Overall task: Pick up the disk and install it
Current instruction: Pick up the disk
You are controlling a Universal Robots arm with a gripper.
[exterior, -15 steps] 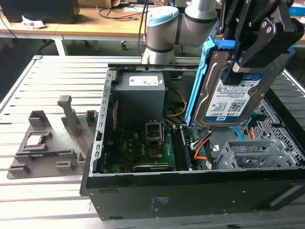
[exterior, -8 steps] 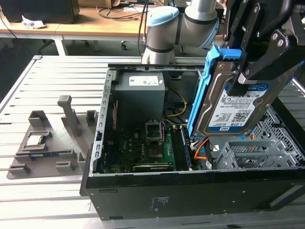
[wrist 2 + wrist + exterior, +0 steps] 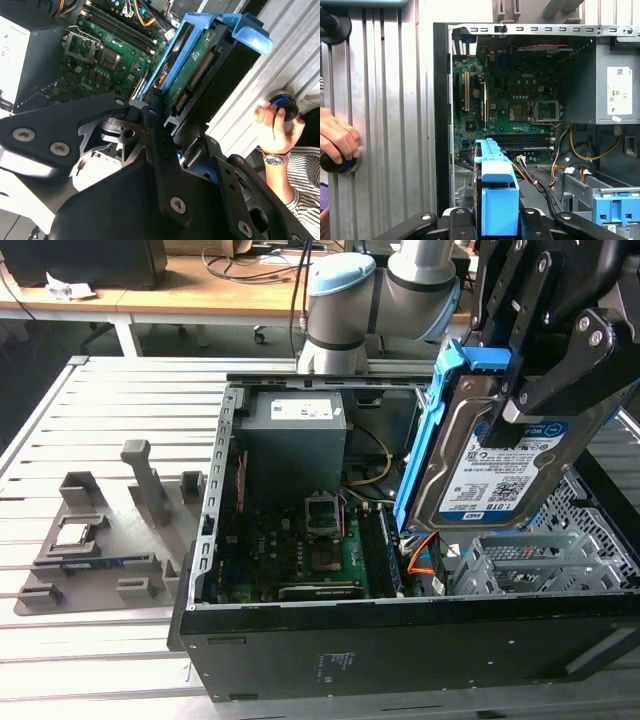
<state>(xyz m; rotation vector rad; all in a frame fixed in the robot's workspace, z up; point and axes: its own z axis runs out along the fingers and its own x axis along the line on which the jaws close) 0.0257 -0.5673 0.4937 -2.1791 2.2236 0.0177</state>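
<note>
The disk [image 3: 490, 465] hangs in the air over the open computer case [image 3: 400, 650], on the exterior view's right. It stands on edge and leans, with its white-and-blue label facing the exterior camera and its blue frame [image 3: 425, 440] running up the side nearer the motherboard [image 3: 290, 550]. Its lower end is just above the grey metal cage [image 3: 540, 560] and looks clear of it, though I cannot be sure of the gap. In the second wrist view the disk [image 3: 192, 70] shows its green circuit side and its connector edge.

The hand [image 3: 520, 410] is pinching the disk across its flat faces, one black finger lying over the label. In the first wrist view the blue frame [image 3: 497, 200] rises straight up from between the two black fingers [image 3: 462, 220].

The work in hand looks like bringing the disk to its bay in the cage. To do that well, the firm pinch matters, since the disk is heavy for its size and leans. The lean should be taken out so the frame sits square to the cage opening. The orange and black cables [image 3: 425, 555] lie just beside the cage and could catch under the frame. A slow, straight approach suits a tight plastic fit.

Further out, the grey power supply [image 3: 295, 425] sits at the back of the case. A grey tray [image 3: 100, 540] of parts rests on the slatted metal tabletop [image 3: 100, 410] toward the exterior view's left. A person's hand [image 3: 275, 127] covers a round blue-lit button [image 3: 285, 102] on the tabletop beside the case.
</note>
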